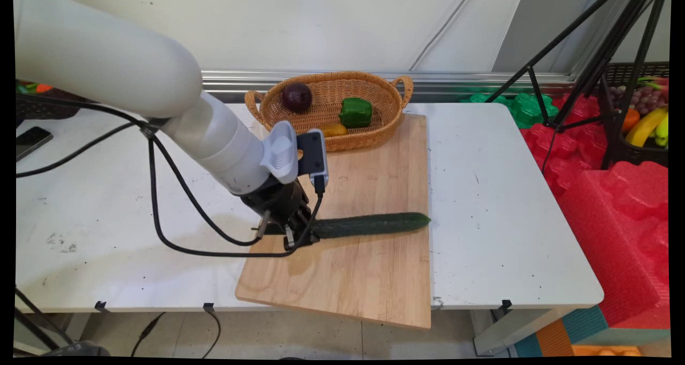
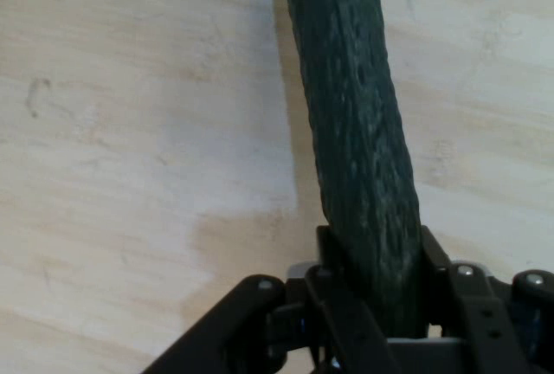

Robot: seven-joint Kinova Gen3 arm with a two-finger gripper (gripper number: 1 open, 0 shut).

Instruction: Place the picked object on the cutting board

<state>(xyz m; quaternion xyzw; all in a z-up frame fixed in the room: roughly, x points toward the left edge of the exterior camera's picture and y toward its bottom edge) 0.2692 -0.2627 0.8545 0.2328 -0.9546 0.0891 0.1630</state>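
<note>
A long dark green cucumber (image 1: 369,225) is held just above the wooden board (image 1: 364,279); the tool (image 1: 291,231) is gripping its left end.

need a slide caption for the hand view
Pincer clamped on one end of a dark green cucumber held just above the wooden cutting board.

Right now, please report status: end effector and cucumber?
End effector shut on cucumber. Cucumber held just above cutting board. Basket behind, apart.

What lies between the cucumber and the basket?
Only bare cutting board lies between the cucumber and the basket, as the main view shows.
</note>
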